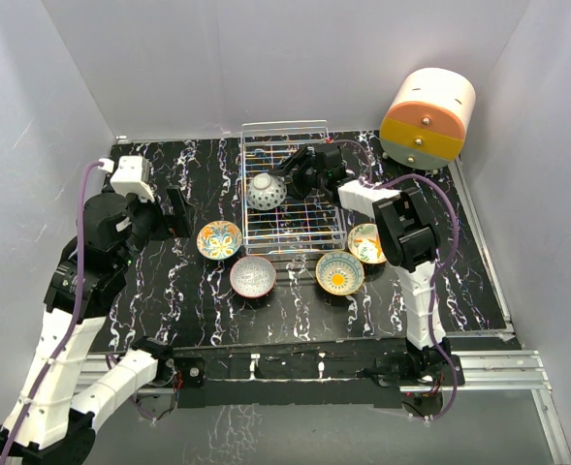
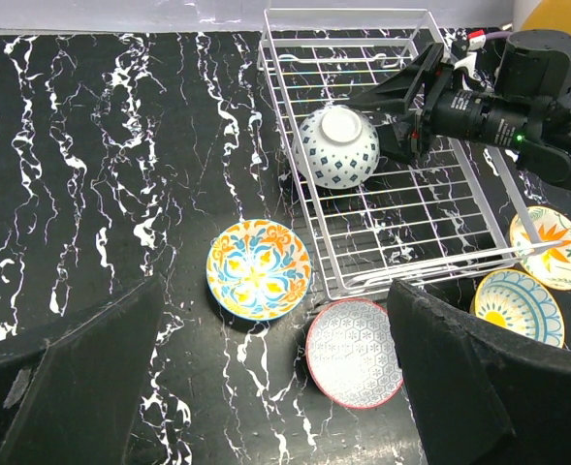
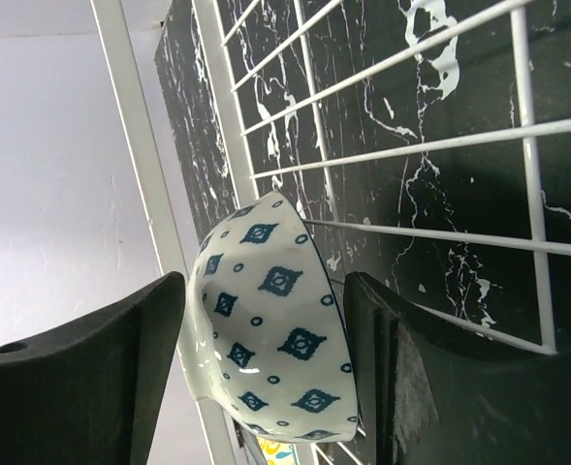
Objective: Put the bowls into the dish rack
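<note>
A white bowl with blue diamonds [image 1: 266, 191] [image 2: 336, 145] [image 3: 275, 320] rests upside down inside the dish rack [image 1: 295, 232] [image 2: 343, 14], leaning on its left wall [image 3: 140, 145]. My right gripper [image 1: 287, 176] [image 3: 266, 373] is open, with a finger on each side of this bowl and narrow gaps showing. Four more bowls sit on the table in front of the rack: orange-blue [image 1: 219, 239] [image 2: 259, 268], red-rimmed [image 1: 253, 276] [image 2: 353, 353], yellow-teal [image 1: 339, 272] [image 2: 518, 307] and orange-floral [image 1: 365, 242] [image 2: 552, 247]. My left gripper [image 1: 174, 211] [image 2: 275, 387] hovers open over the table with nothing between its fingers.
An orange-and-cream cylindrical cabinet [image 1: 428, 116] stands at the back right, on the black marbled tabletop [image 1: 169, 300]. White walls close in the back and both sides. The right arm [image 1: 406, 232] reaches over the orange-floral bowl and the rack's right edge.
</note>
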Robot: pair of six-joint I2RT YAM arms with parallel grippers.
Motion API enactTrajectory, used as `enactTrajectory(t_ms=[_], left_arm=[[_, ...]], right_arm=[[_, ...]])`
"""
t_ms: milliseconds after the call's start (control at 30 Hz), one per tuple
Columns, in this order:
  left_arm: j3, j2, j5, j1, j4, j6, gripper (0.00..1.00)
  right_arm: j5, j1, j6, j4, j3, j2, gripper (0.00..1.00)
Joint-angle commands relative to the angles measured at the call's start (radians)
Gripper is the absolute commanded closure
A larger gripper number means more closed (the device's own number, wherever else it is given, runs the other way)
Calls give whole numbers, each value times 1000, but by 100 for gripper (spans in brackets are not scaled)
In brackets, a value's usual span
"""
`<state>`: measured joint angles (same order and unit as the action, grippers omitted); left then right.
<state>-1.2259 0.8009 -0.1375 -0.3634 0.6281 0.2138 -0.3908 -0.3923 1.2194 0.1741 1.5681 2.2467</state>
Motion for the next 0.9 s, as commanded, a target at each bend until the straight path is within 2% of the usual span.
enactTrajectory(t_ms=[0,333,567,600,633,700,867], left_arm=[[7,-18,13,-3,-17,1,3],[19,-22,10,-3,-20,-2,3],[22,-20,3,-3,-18,-2,3],[22,-19,3,-3,-18,-3,3],[24,-17,3,-3,-17,-5,3],[26,-15,3,-3,-17,-6,3],[29,-9,3,-3,-23,-7,3]], right_arm=[[76,9,-97,-148,35,-39,29],[255,-9,-271,-309,121,-91,28],[376,-46,-513,-449,235,-110,25],[417,-62,-549,-449,233,-132,20],[460,-79,-595,-442,226,-158,10],[526,-120,-688,-432,228,-194,3],[647,-213,-843,-507,293,-204,1]])
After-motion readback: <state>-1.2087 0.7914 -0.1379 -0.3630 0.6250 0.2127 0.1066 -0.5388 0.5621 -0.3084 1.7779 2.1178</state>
